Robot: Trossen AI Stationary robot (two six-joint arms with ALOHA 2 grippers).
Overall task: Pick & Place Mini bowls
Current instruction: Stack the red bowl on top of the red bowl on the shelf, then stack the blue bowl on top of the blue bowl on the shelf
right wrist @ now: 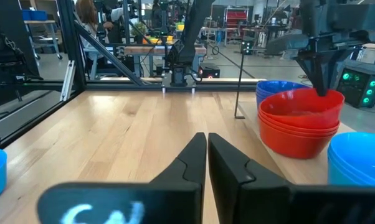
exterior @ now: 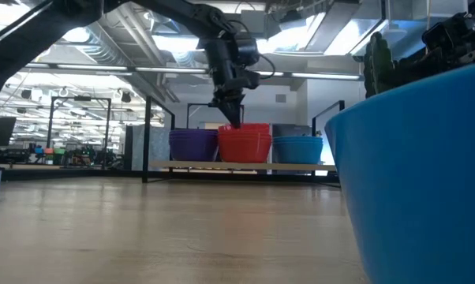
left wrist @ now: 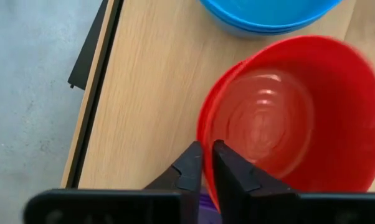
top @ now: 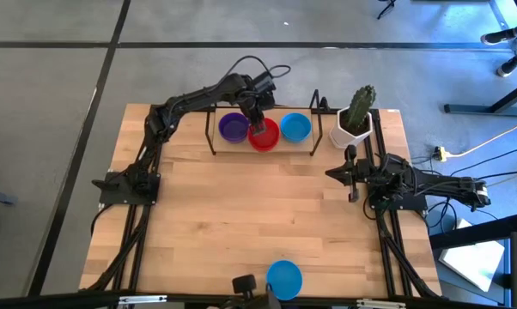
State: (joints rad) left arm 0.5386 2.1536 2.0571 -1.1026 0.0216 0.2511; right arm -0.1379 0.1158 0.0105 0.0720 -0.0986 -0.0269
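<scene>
We see the table [top: 267,215] whole only from above; low down, a lone blue bowl [exterior: 415,177] hides its right side. Purple [top: 234,128], red stack [top: 264,136] and blue [top: 294,127] sit in the rack [top: 264,148]. Left gripper [left wrist: 207,163] straddles the top red rim, fingers nearly together; right gripper [right wrist: 207,152] rests closed, empty.

Bare tabletop [top: 241,215] mid-table, bowl stacks [top: 264,133] between rack posts [top: 316,112], cactus [top: 359,107] beside
</scene>
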